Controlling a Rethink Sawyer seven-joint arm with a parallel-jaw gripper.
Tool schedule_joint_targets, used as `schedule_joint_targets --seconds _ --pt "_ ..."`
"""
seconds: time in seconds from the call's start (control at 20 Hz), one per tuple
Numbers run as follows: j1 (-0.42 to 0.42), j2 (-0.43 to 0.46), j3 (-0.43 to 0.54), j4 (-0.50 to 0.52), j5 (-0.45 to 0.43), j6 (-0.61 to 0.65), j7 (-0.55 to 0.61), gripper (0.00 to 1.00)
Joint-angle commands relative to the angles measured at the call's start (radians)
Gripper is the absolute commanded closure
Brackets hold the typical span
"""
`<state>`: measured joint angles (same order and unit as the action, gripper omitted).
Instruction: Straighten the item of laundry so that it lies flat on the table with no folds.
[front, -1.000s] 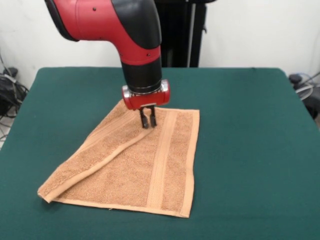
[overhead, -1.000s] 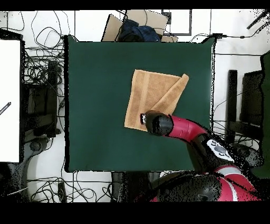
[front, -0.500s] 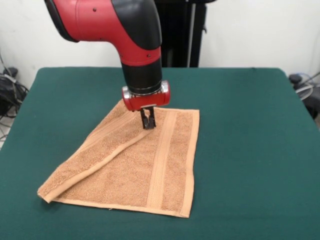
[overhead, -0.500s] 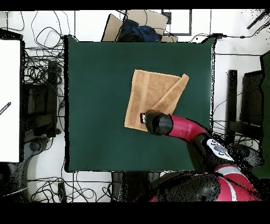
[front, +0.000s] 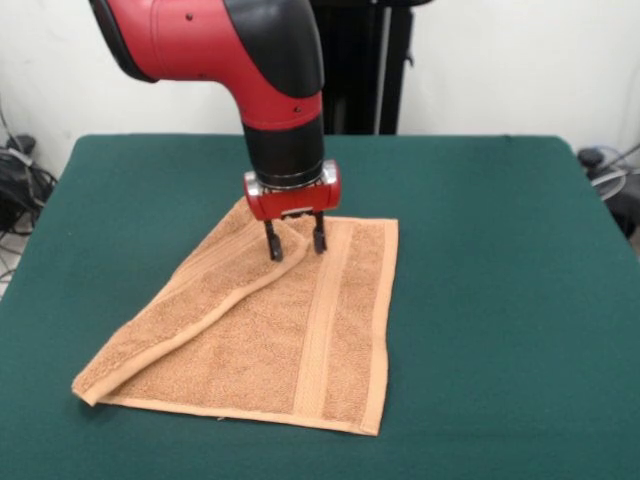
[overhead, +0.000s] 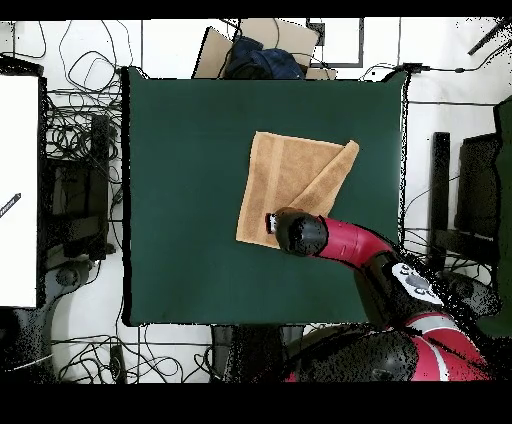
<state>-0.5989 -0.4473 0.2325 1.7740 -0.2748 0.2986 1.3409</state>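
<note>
The gripper stands with its fingers spread apart, tips down on the towel near its far edge, straddling the top end of the folded-over flap. The towel lies near the middle of the green worktop, a little toward the robot. From the gripper the flap runs toward 8 o'clock in the front view. To do this step well, pinch only the upper layer at the fold's edge, then draw it toward 9 o'clock, low and slow, so the layer beneath does not drag.
</note>
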Motion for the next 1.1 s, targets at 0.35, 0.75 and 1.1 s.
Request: schedule_joint_targets --seconds 0.35,0.75,1.1 --pt "0.033 -0.016 -0.032 0.005 -0.075 -0.057 0.114 0.0" --pt "0.046 -0.001 -0.044 -0.011 -0.11 -0.062 0.11 0.0" --pt "0.039 0.038 -0.036 -0.037 -0.118 -0.068 0.105 0.0"
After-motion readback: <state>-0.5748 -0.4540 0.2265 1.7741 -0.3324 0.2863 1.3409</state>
